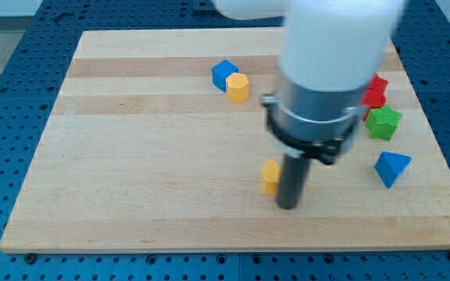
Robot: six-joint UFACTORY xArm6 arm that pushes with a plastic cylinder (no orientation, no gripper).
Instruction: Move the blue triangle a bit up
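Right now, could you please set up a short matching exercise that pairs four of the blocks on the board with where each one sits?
Blocks:
1. blue triangle
2. blue cube
3. green block
4. small yellow block

Places:
A. just left of my tip
B. view's right, lowest of the blocks there
C. view's top, touching a yellow cylinder
D. just below the red block

Pairs: 1-B, 2-C, 3-D, 4-A
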